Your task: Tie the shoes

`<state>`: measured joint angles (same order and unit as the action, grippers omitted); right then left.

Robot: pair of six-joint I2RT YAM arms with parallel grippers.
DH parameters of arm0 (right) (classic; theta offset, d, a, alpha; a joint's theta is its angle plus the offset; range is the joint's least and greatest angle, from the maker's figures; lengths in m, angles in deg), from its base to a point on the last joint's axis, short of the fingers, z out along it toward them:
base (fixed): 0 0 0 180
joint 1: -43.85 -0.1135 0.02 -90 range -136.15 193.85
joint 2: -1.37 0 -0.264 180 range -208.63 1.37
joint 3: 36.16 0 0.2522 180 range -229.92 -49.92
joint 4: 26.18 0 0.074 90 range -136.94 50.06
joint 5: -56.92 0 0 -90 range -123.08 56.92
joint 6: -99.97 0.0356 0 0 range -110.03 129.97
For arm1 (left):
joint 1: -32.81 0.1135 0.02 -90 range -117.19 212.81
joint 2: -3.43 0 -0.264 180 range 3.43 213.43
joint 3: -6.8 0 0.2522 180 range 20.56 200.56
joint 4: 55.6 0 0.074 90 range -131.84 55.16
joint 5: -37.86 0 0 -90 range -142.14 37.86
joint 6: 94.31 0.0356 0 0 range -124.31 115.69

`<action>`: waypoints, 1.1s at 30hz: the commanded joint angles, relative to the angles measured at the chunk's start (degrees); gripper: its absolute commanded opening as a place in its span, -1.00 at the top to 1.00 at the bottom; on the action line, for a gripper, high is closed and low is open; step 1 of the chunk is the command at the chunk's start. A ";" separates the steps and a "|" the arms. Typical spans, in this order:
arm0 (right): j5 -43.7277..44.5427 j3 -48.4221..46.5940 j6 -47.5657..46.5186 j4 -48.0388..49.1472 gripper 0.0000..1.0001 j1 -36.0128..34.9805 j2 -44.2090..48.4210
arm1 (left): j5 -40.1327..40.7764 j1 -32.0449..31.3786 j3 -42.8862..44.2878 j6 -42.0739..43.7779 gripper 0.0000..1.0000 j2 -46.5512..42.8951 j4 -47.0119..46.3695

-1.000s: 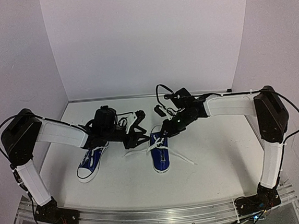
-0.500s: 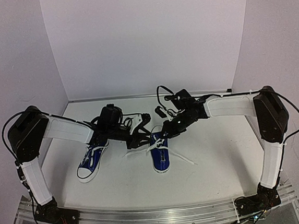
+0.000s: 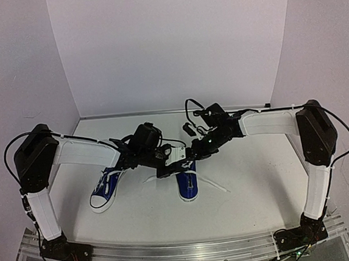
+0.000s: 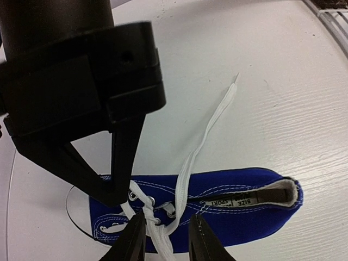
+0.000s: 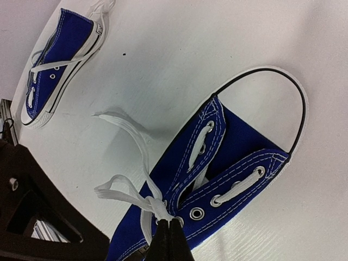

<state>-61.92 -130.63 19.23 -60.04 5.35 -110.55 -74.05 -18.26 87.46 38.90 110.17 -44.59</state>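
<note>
Blue canvas shoes (image 5: 234,163) on desk (image 3: 258,178), neither tied: left shoe (image 3: 105,190) looks untouched, centre shoe (image 3: 187,187) has just a first lace (image 4: 209,128) crossing. My L end effector (image 4: 166,236) is apart astride that lace, R end effector (image 5: 168,239) pinched together at the crossing; both bows TBD.

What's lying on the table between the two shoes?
A loose lace end trailing from the near shoe; otherwise bare table, in the right wrist view.

We are seeing matt blue canvas shoes (image 5: 244,136), woven cloth laces (image 5: 133,136), shiny metal eyelets (image 5: 196,212), and a matt, faintly grained desk (image 5: 190,54).
</note>
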 commanded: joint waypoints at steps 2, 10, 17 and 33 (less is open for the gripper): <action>-0.99 -0.14 0.57 1.64 1.00 0.45 1.29 | 3.53 -0.37 3.90 3.87 0.46 2.54 3.13; -1.63 -0.41 0.85 1.82 1.00 0.62 0.82 | 3.48 -0.40 4.69 5.27 0.49 4.23 5.00; -2.13 -0.40 1.03 1.99 1.00 0.79 0.50 | 4.25 -0.66 6.43 5.46 0.54 6.03 5.27; -3.53 -0.12 1.48 2.41 1.00 0.98 0.47 | 5.73 -1.10 5.73 0.01 1.00 6.35 1.79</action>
<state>-64.21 -130.63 20.37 -59.42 5.96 -110.55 -69.17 -19.18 92.98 42.57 117.62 -39.07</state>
